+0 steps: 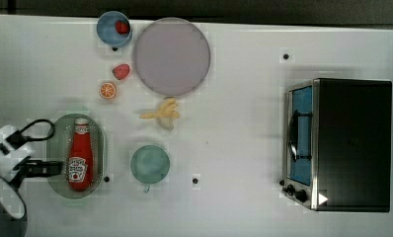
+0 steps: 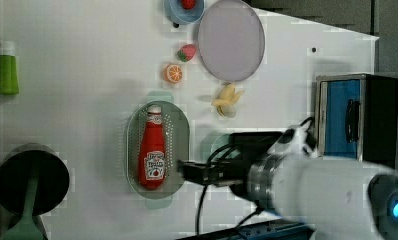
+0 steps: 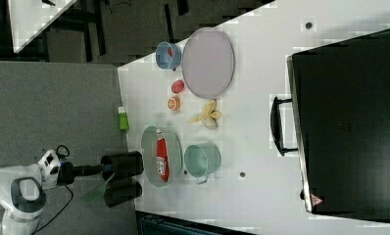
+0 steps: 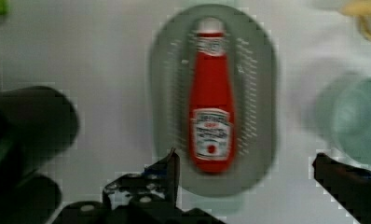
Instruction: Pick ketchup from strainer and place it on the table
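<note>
The ketchup is a red bottle with a white cap. It lies lengthwise in the pale green oval strainer on the white table, near the top view's left edge. My gripper hangs over the strainer's rim beside the bottle's labelled end, open and holding nothing. In the wrist view the ketchup lies in the strainer, with the gripper spread wide beyond the bottle's base. The left view shows the gripper next to the ketchup.
A teal cup stands close to the strainer. A banana, an orange half, a strawberry, a blue bowl and a lilac plate lie beyond. A toaster oven is at the top view's right. A black holder and a green bottle stand nearby.
</note>
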`<action>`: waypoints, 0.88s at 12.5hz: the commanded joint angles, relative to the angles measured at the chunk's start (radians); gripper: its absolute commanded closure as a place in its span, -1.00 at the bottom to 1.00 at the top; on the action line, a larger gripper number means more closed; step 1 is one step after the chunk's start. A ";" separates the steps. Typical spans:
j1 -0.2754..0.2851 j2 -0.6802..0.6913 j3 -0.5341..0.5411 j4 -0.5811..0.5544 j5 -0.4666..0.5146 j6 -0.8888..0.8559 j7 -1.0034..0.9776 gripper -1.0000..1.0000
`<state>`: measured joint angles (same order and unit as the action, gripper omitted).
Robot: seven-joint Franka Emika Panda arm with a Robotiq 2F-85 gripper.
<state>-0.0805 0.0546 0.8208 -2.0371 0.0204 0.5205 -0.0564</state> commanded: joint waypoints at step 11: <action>0.001 0.448 -0.027 -0.190 -0.385 0.490 0.382 -1.00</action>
<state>-0.0691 0.5254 0.7944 -2.2461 -0.3530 0.9937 0.2510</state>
